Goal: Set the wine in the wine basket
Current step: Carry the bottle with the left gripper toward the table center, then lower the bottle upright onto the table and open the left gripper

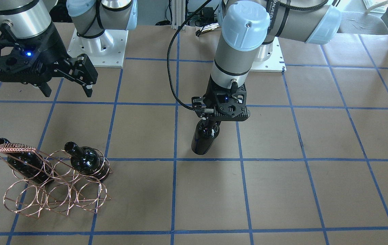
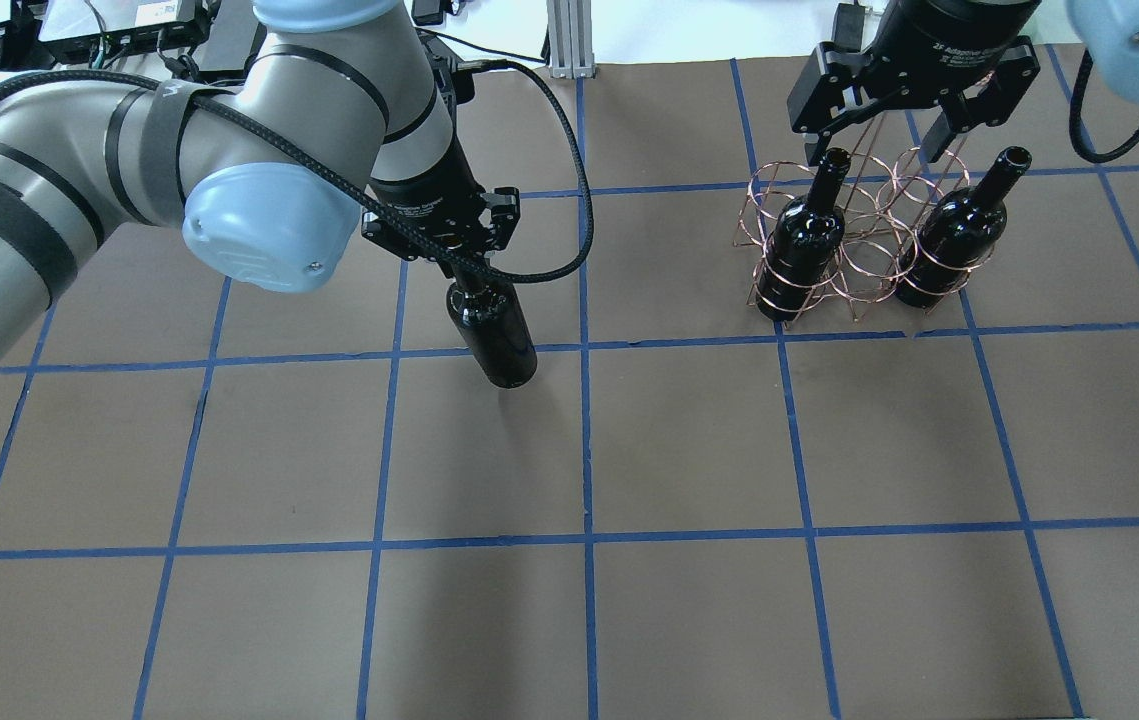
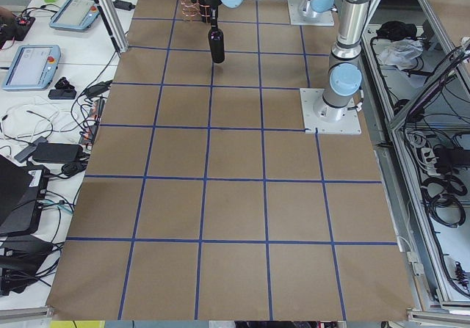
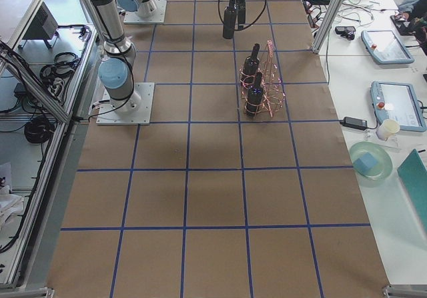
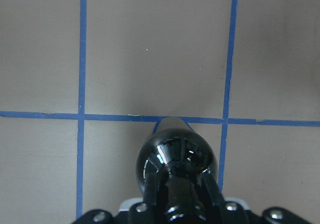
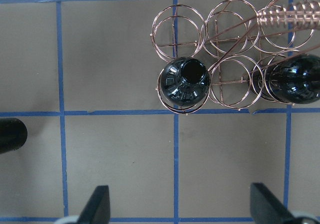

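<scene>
The left gripper (image 2: 464, 282) was clamped on the neck of the wine (image 2: 495, 340), its fingers (image 5: 150, 185) pressed against the glass on either side, as the left wrist view showed. The bottle hung upright below it, at about 10 o'clock from the table's middle in the overhead view. Whether its base was clear of the table could not be told.

The right gripper (image 2: 874, 150) had its jaws wide apart and held nothing. It hovered over the wine basket (image 2: 864, 262), which stood at about 2 o'clock from the table's middle and at 3 o'clock from the held bottle, well apart from it.

Two bottles were already seated, one (image 2: 804, 245) at the 9 o'clock end of a row and the other (image 2: 949, 250) at the 3 o'clock end. The ring between them was open, as were the three rings of the other row.

By this showing the task was about two thirds done. What remained was to carry the third bottle across, lower it through a free ring and let go. The right gripper above the basket would probably have to give way first.
</scene>
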Robot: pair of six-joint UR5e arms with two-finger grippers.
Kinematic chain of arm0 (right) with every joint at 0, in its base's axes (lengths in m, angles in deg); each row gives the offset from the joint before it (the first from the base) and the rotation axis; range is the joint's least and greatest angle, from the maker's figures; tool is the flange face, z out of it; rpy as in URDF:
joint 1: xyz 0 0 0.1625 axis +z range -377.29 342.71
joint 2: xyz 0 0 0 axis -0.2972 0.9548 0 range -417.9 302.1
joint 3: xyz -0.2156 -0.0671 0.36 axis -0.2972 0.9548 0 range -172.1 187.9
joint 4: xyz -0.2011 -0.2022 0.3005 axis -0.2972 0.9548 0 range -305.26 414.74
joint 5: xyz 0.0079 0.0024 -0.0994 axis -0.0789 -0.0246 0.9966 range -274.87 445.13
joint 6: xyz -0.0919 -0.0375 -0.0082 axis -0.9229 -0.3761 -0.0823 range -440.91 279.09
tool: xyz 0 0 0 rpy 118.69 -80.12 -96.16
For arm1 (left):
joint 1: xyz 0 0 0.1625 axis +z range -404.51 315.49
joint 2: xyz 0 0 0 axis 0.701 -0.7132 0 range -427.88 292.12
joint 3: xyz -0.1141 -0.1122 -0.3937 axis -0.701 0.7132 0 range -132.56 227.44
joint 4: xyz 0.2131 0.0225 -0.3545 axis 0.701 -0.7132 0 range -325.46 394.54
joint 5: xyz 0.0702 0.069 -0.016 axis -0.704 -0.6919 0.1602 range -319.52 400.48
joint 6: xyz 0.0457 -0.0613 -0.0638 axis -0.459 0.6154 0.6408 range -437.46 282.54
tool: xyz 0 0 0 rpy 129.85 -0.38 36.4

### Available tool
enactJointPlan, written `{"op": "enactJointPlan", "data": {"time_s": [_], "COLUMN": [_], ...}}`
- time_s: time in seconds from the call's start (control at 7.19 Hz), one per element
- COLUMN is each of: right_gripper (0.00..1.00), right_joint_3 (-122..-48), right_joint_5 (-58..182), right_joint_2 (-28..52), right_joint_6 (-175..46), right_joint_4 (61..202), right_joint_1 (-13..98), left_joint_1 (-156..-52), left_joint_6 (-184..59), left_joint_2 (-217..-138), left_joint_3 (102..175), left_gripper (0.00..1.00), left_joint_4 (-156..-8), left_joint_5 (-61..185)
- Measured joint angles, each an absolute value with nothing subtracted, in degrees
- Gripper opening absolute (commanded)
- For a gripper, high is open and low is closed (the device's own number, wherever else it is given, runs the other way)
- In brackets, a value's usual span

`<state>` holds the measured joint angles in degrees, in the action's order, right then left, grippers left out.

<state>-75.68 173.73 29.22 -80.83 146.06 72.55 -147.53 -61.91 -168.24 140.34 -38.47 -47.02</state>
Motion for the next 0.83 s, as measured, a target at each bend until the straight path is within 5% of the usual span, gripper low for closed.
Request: {"op": "enactJointPlan", "data": {"time_s": [0.83], "right_gripper": [1.0], "right_joint_3": [-75.68], "right_joint_5": [173.87], "right_joint_2": [29.22], "right_joint_6": [-80.94], "right_joint_4": [145.83], "right_joint_1": [72.54], "left_joint_1": [-147.52], "left_joint_6": [-63.87], "left_joint_2": [-168.43], "left_joint_3": [141.75], "left_gripper": [0.0], "left_joint_4": [-38.56], "left_joint_5": [-48.41]}}
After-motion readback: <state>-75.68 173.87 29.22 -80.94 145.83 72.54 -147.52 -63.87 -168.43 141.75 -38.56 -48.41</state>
